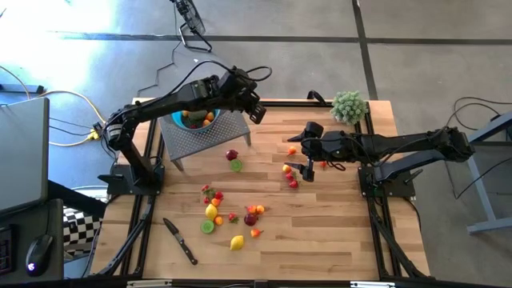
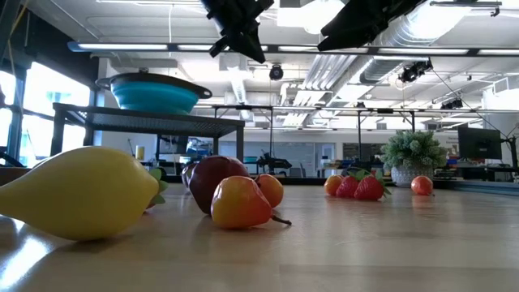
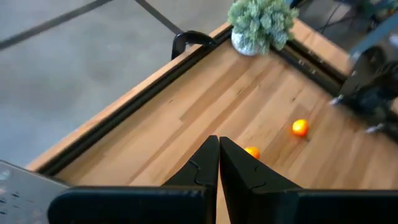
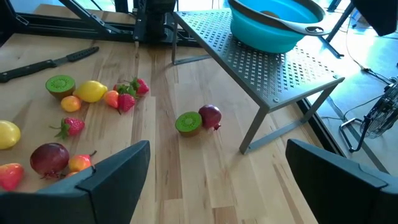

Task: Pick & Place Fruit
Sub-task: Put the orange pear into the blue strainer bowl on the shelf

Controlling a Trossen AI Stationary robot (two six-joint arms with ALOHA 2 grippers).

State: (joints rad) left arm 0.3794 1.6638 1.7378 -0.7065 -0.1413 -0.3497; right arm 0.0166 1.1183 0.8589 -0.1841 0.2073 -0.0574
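Our right hand (image 1: 307,170) hangs spread wide by the red fruit (image 1: 293,183); we should drop straight, centre, then clamp; left hand (image 1: 258,112) pinched together, empty, near the bowl (image 1: 197,118).

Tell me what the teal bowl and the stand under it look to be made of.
The teal bowl looks like matte plastic or silicone: smooth, uniform colour, soft sheen. The stand looks like grey painted metal: its top is a sheet punched with small holes, on thin straight legs.

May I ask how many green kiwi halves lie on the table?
2. One kiwi half lies beside the maroon fruit by the mesh stand; the other kiwi half lies near the knife. Others may be hidden.
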